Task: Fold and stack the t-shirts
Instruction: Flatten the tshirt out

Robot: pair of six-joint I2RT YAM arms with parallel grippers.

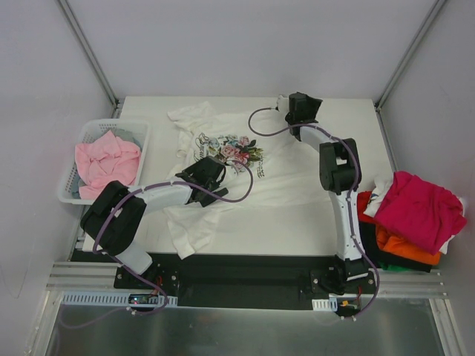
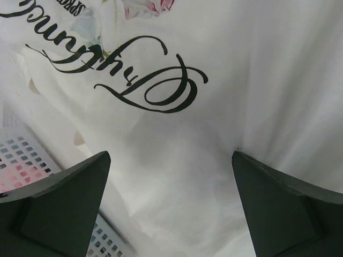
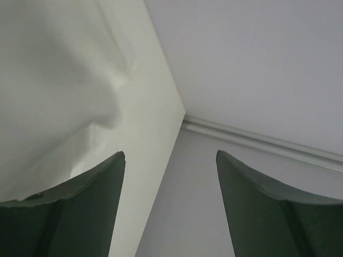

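A white t-shirt [image 1: 274, 174] with a flower print and black script lies spread across the middle of the table. My left gripper [image 1: 210, 172] hovers over its left half, jaws wide open and nothing between them; in the left wrist view the script print [image 2: 144, 80] lies just beyond the left gripper [image 2: 171, 155]. My right gripper [image 1: 295, 106] is at the table's far edge by the shirt's upper right. In the right wrist view the right gripper [image 3: 170, 152] is open and empty, with white cloth [image 3: 48, 80] to its left.
A white lattice basket [image 1: 137, 130] at the left edge holds a pale pink tee [image 1: 107, 159]. At the right edge, a magenta tee [image 1: 419, 208] lies on top of orange [image 1: 404, 251], red and dark ones. Grey walls stand close behind the table.
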